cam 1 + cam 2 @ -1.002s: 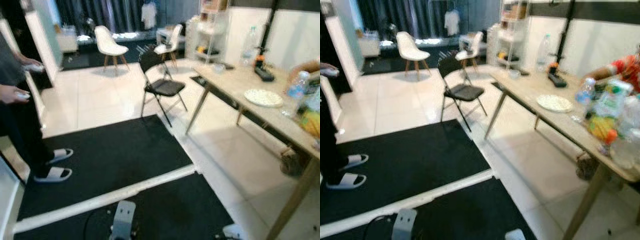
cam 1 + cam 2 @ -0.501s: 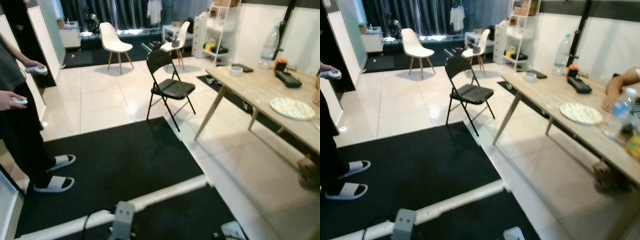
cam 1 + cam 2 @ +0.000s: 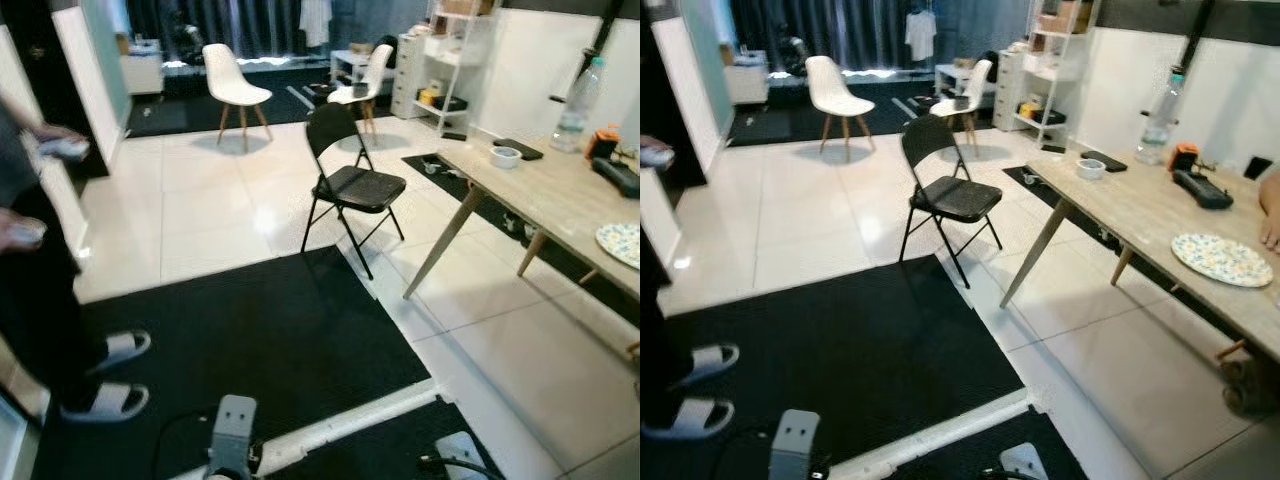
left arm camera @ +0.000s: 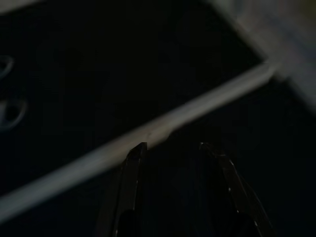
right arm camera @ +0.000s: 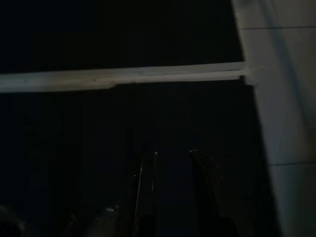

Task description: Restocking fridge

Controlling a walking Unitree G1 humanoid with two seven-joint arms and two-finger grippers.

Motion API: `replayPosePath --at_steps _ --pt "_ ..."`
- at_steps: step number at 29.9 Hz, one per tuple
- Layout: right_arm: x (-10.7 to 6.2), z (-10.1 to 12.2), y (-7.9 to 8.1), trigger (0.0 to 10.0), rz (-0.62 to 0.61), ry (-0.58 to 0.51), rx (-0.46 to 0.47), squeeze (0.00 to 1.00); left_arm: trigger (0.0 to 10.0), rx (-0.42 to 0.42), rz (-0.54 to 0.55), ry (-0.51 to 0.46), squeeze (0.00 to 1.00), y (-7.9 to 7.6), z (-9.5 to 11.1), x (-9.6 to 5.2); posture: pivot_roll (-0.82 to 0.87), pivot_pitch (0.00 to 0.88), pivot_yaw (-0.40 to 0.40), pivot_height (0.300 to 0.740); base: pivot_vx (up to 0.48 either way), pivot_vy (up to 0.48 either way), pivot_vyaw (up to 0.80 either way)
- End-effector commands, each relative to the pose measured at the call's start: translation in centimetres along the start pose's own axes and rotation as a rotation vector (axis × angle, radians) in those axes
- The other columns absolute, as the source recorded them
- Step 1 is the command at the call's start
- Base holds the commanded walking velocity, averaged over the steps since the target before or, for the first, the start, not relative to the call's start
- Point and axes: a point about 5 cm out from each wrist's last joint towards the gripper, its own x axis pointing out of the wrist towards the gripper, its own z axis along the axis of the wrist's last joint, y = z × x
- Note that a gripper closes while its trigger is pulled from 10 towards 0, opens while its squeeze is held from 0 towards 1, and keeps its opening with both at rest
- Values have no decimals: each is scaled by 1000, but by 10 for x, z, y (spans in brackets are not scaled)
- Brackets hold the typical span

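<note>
A clear water bottle [image 3: 1157, 108] stands at the far end of the long wooden table [image 3: 1140, 205] on my right. On the same table lie a patterned plate [image 3: 1223, 259] and a small bowl [image 3: 1090, 167]. My left gripper [image 4: 170, 146] hangs low over the black floor mat [image 3: 250, 340], its fingers apart with nothing between them. My right gripper [image 5: 173, 154] also hangs over the mat, fingers apart and empty. Both wrist views are very dark.
A black folding chair [image 3: 350, 180] stands ahead by the table's corner. A person in slippers [image 3: 105, 375] stands at my left holding controllers. Another person's hand [image 3: 1270, 215] rests on the table. White chairs [image 3: 230, 85] and shelving [image 3: 1055, 60] stand at the back.
The camera has swung left, so the table and its bottles and groceries have slid toward the right edge. Both arms still hang idle.
</note>
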Motion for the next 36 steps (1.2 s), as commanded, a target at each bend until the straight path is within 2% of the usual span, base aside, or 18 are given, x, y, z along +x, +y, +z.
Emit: replayPosePath --at_steps 1,36 --pt "-1 -8 5 10000 -1 15 27 0 10000 -17 -7 32 0 -6 -13 -5 -10 90 13 740 450 0 -800" --pt "-7 -24 2 10000 -50 35 106 0 10000 29 -40 50 0 -3 -18 -9 -12 97 51 740 449 0 -800"
